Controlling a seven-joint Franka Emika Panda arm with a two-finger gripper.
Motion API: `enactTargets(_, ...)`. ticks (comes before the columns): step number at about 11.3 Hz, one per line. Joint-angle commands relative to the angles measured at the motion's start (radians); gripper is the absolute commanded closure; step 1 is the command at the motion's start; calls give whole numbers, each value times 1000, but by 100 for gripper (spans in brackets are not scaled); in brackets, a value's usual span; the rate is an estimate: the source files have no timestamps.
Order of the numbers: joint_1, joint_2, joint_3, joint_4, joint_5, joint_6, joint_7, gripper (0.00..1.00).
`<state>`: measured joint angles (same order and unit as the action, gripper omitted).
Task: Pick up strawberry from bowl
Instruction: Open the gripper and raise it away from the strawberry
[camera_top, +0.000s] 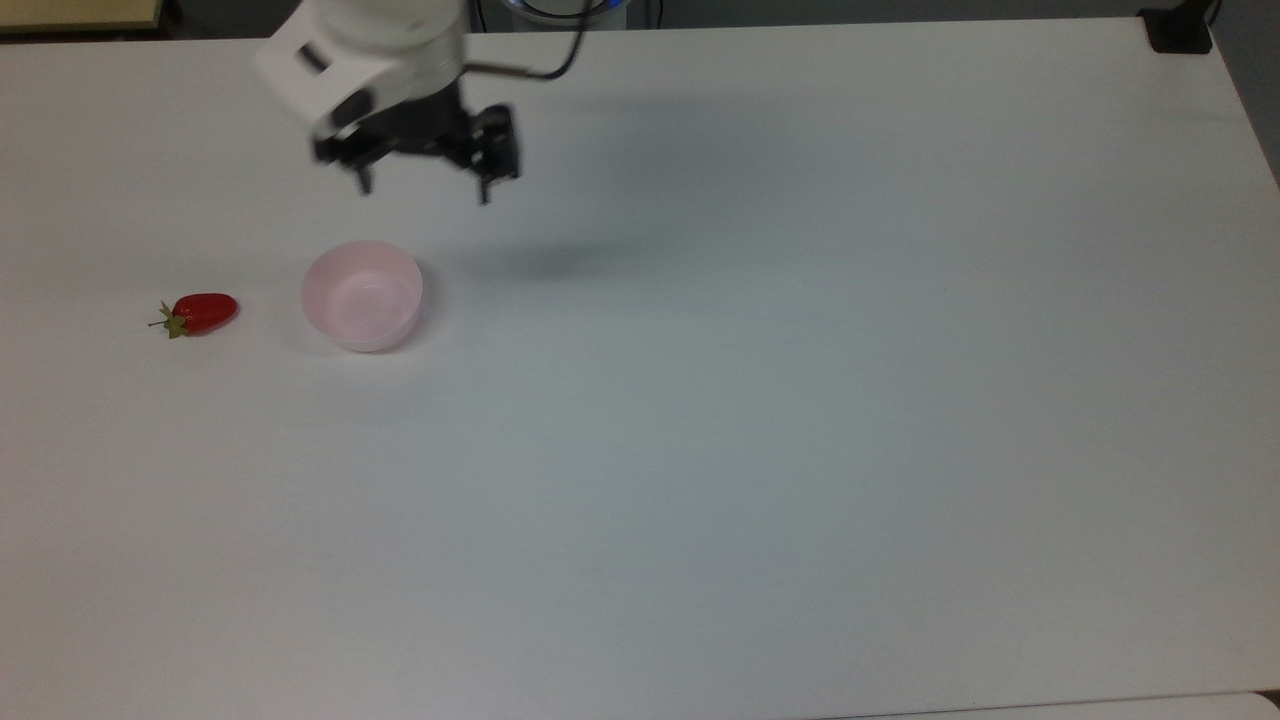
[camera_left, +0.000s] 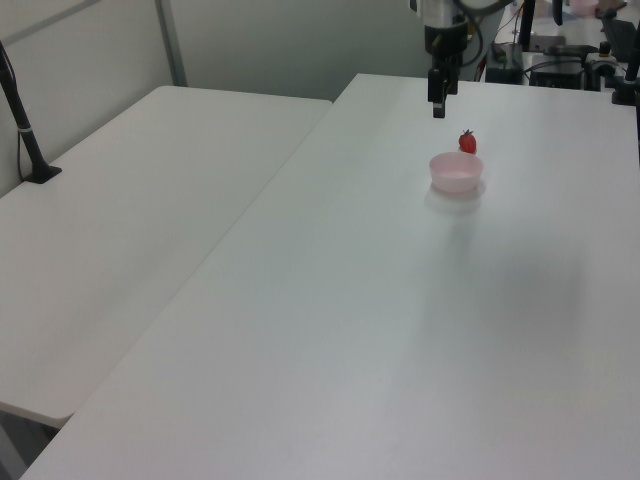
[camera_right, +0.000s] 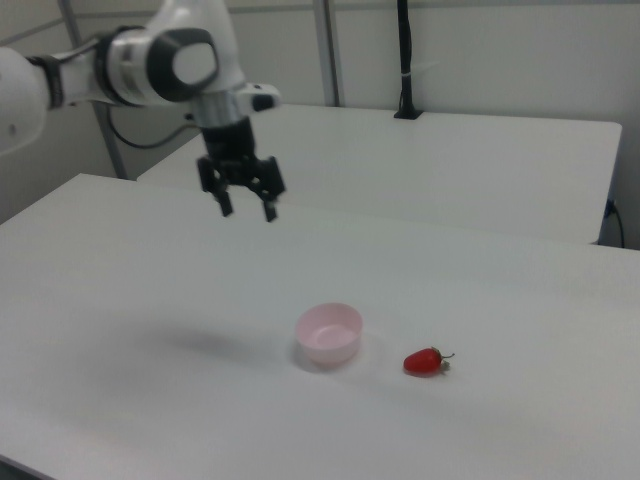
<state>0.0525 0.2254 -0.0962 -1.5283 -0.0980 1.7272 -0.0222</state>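
Observation:
The red strawberry (camera_top: 203, 312) (camera_left: 466, 142) (camera_right: 424, 361) with its green cap lies on the white table, outside the bowl, at the top view's left. The pale pink bowl (camera_top: 362, 295) (camera_left: 456, 172) (camera_right: 329, 333) stands beside it and holds nothing. My gripper (camera_top: 424, 190) (camera_left: 438, 106) (camera_right: 246, 208) hangs open and empty high above the table, behind the bowl in the top view, well apart from both.
The white table (camera_top: 760, 400) stretches wide to the top view's right. A second white table (camera_left: 130, 230) stands alongside in the left view. A black post base (camera_top: 1180, 32) sits at the top view's upper right corner.

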Motion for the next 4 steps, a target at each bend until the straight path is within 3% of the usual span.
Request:
enactTargets(1,94,-130,-17,-50,-5,-118,157,0)
enactTargets(4,93,-170,-17,-70,-5,-150,154,0)
